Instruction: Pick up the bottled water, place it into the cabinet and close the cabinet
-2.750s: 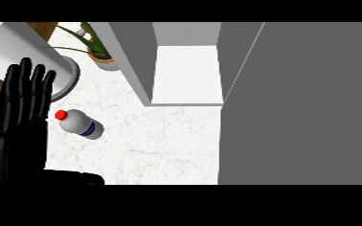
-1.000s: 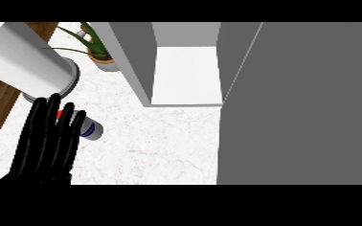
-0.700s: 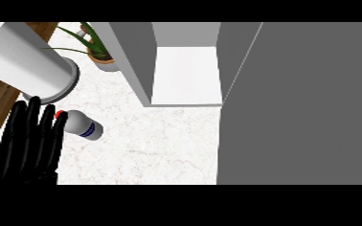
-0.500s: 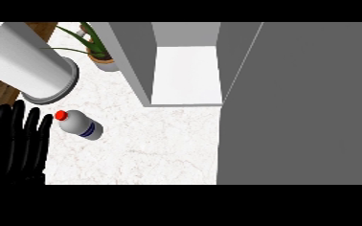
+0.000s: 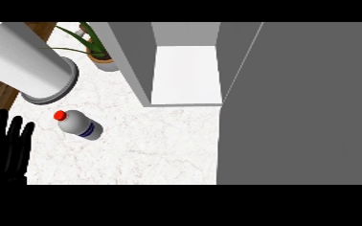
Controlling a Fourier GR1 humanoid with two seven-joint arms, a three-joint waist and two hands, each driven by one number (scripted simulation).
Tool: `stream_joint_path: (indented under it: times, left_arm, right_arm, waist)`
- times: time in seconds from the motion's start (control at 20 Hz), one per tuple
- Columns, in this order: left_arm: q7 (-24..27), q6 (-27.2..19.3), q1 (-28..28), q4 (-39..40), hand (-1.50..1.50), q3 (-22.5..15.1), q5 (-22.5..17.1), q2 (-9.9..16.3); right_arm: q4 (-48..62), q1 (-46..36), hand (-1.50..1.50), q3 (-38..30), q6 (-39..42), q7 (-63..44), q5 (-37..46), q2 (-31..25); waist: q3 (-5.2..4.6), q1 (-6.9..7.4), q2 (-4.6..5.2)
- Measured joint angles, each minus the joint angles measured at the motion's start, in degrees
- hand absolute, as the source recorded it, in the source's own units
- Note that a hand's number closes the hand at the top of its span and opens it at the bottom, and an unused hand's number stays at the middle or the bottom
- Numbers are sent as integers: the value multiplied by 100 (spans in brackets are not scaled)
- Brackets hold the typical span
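While the left hand (image 5: 16,146) hangs open at the left edge, the bottled water (image 5: 79,125) stands upright and may tip over from any glancing touch.

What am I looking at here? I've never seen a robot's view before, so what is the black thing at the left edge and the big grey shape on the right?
This picture is taken from the robot's head, looking steeply down at a white kitchen counter. The black thing at the left edge is the robot's left hand, fingers straight and holding nothing. The right hand is out of view.

On the counter stands a small water bottle with a red cap, upright, just right of the hand but not touching it. The large grey panel on the right looks like the cabinet door, swung open, and the pale space beside it is the inside of the cabinet. At the top left are a potted plant and a big white cylinder, which I cannot identify.

Nothing is held.
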State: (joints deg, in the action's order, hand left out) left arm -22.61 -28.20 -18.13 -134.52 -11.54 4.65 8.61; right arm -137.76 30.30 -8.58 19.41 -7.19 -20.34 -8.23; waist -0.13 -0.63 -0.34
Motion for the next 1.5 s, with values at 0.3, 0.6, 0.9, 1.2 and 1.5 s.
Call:
stream_joint_path:
  times: [0.3, 0.6, 0.9, 1.2, 1.5]
  left_arm:
    - [795, 451, 4, 911, -150, 668, -618, 145]
    - [1603, 846, 248, 2021, -150, 1068, -1014, 120]
    - [2226, 1122, 518, 3075, -150, 1527, -1281, 150]
    - [2716, 1254, 980, 4239, -150, 1836, -1378, 126]
    - [3226, 1617, 1321, 5401, -150, 2130, -1594, 165]
  right_arm:
    - [25, 142, -150, 26, 135, 136, -103, 35]
    - [55, 274, -150, -127, 304, 264, -226, -35]
    - [71, 494, -150, -241, 480, 427, -359, -86]
    - [79, 638, -150, -300, 579, 566, -490, -141]
    - [121, 787, -150, -471, 722, 707, -630, -262]
  waist:
    - [-3, -30, 10]
    - [-1, -65, 16]
    - [0, -77, 19]
    - [-1, -106, 25]
    - [-2, -95, 29]
